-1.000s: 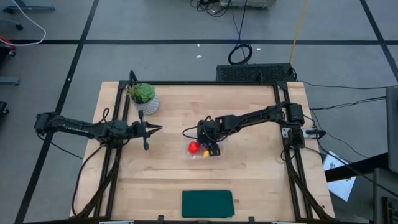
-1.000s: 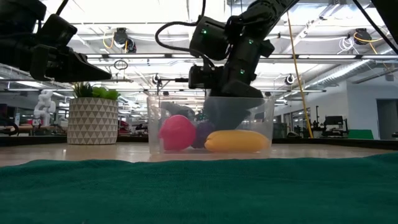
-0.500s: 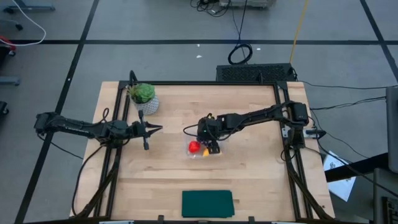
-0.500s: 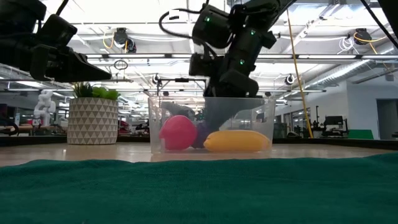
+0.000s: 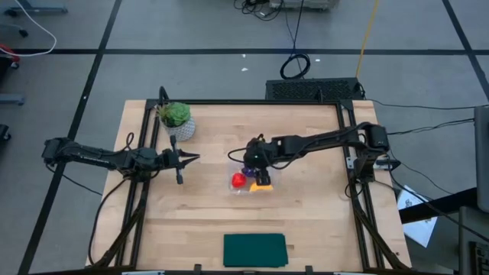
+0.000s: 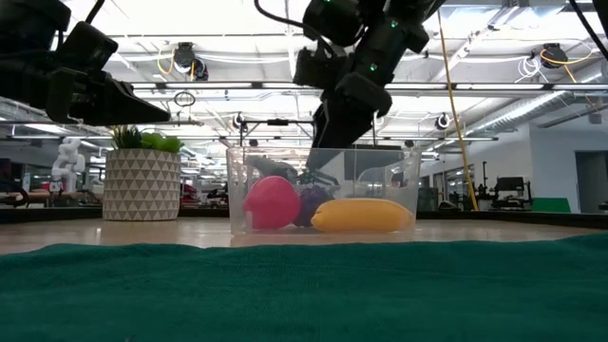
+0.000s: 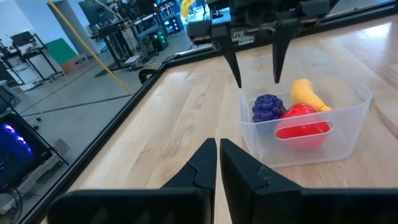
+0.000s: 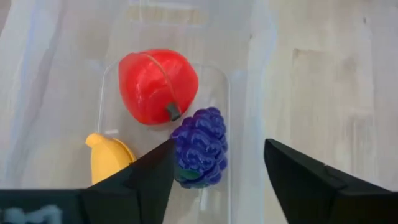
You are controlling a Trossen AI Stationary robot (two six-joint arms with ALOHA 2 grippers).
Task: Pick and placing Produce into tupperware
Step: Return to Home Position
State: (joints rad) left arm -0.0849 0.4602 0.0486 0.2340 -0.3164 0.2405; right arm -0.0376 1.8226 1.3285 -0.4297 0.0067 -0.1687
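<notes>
**Right hand spread above the filled container**

The right hand (image 7: 257,82) hangs just above the clear container (image 7: 348,127). Its two fingers are spread apart, point down toward the open top and touch none of the fruit.

Seen from the low camera, a flat green mat (image 5: 254,250) lies nearest, in front of the container and well apart from it on the wooden surface (image 5: 306,221).

Behind the mat stands the container itself, upright, near the middle of the surface, with all three pieces inside. The banana (image 7: 305,93) lies along the container's mat-side wall, toward the right arm's end. The red fruit (image 7: 301,121) sits at the other end, toward the left arm. The purple piece (image 7: 267,107) is tucked between and behind them, against the container's far wall. The three are bunched close together.

Off to the container's left-arm side, well apart from it, the left hand (image 5: 195,158) is held above the surface. Its fingers are pressed together and it points toward the container.

Farthest back on that same side of the container stands a leafy plant (image 5: 176,114) in a patterned white pot (image 6: 141,185).
</notes>
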